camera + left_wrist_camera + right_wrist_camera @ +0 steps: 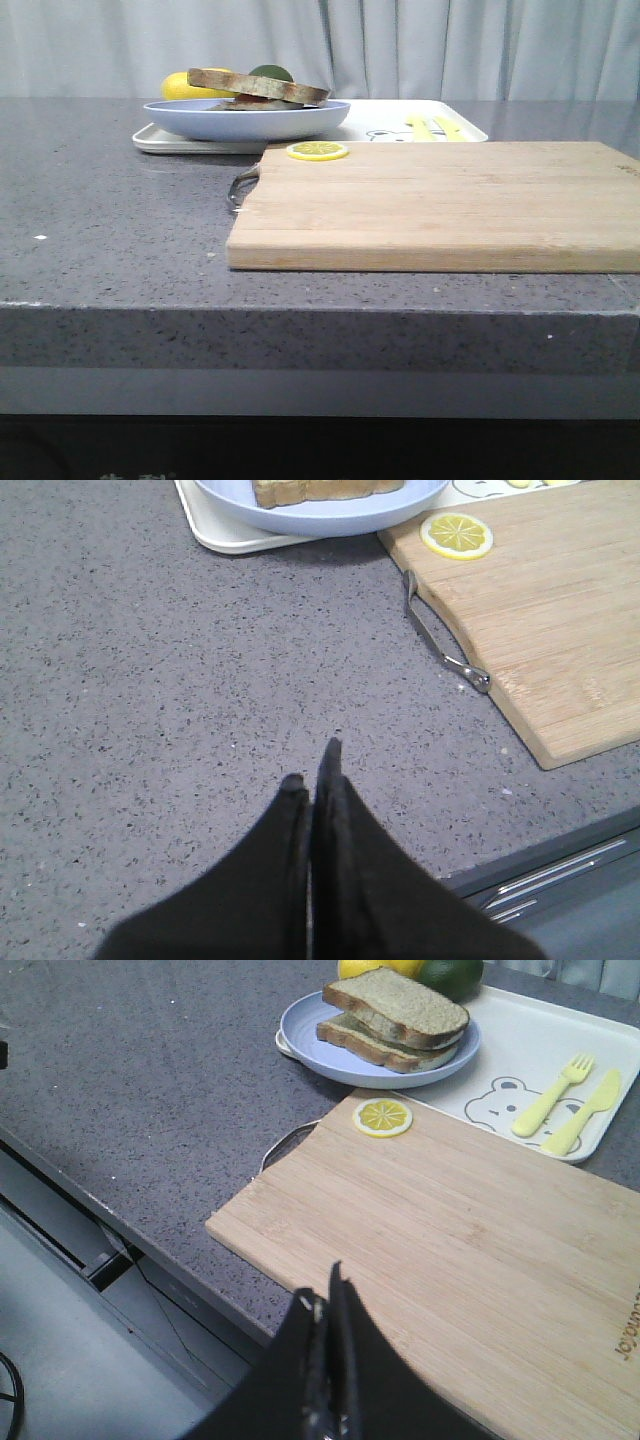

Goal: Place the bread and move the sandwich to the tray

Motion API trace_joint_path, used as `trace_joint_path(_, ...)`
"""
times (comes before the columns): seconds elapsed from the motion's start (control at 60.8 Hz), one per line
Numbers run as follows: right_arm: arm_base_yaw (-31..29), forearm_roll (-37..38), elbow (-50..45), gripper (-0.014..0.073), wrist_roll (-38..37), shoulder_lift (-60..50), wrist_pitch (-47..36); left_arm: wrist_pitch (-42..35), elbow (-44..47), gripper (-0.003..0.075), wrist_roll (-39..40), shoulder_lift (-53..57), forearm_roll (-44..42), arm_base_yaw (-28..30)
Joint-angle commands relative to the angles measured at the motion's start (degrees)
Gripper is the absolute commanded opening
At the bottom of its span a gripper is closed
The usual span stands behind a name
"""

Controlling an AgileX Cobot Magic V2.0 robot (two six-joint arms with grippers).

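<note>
Two brown-crusted bread slices lie on a light blue plate (300, 1030). The upper plain bread (397, 1002) leans tilted on the lower slice (375, 1048). No fried egg shows, but the sandwich looks finished. The plate stands on the left part of the white tray (520, 1045), which also shows in the front view (385, 118). My left gripper (315, 765) is shut and empty over bare grey counter, short of the plate (330, 515). My right gripper (325, 1295) is shut and empty over the near corner of the wooden cutting board (480, 1230). Neither gripper shows in the front view.
A lemon slice (318, 151) lies on the board's far left corner, near its metal handle (440, 640). A yellow fork (553, 1095) and knife (585, 1110) lie on the tray beside a bear drawing. A lemon (185, 86) and a green fruit (450, 972) sit behind the bread.
</note>
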State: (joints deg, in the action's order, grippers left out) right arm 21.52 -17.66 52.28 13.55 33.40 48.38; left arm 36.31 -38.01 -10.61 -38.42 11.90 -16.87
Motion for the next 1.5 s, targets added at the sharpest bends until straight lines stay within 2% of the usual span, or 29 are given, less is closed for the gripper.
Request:
trace_joint_path(0.0,-0.3,-1.3,1.3,-0.0068,-0.1,0.1,-3.7,-4.3,-1.6,-0.002,0.0,0.1,0.5,-0.5)
trace_joint_path(0.345,-0.3,-1.3,1.3,-0.0068,-0.1,0.1,-3.7,-5.5,-0.8,-0.002,0.0,1.3,0.6,-0.6)
trace_joint_path(0.641,-0.3,-1.5,1.3,-0.0069,-0.1,0.1,-3.7,-22.8,13.9,-0.002,0.0,22.6,-0.9,4.8)
trace_joint_path(0.855,-0.2,-1.4,1.3,-0.0069,-0.1,0.1,-3.7,-31.0,23.4,-0.002,0.2,29.5,-1.6,7.2)
trace_joint_path(0.953,-0.2,-1.4,1.3,-0.0069,-0.1,0.1,-3.7,-32.0,26.6,-0.002,7.2,31.0,-6.9,8.6)
trace_joint_path(1.068,-0.2,-1.4,1.3,-0.0069,-0.1,0.1,-3.7,-32.5,29.5,-0.002,21.2,32.9,-17.7,11.4)
trace_joint_path(1.249,-0.2,-1.4,1.3,-0.0069,-0.1,0.1,-3.7,-33.8,33.1,-0.002,21.3,35.3,-16.1,12.4)
trace_joint_path(1.446,-0.2,-1.4,1.3,-0.0069,-0.1,0.1,-3.7,-42.7,38.5,-0.002,20.8,38.0,-14.5,12.4)
trace_joint_path(1.479,-0.2,-1.4,1.3,-0.0069,-0.1,0.1,-3.7,-41.4,38.5,-0.002,20.6,38.5,-13.4,12.4)
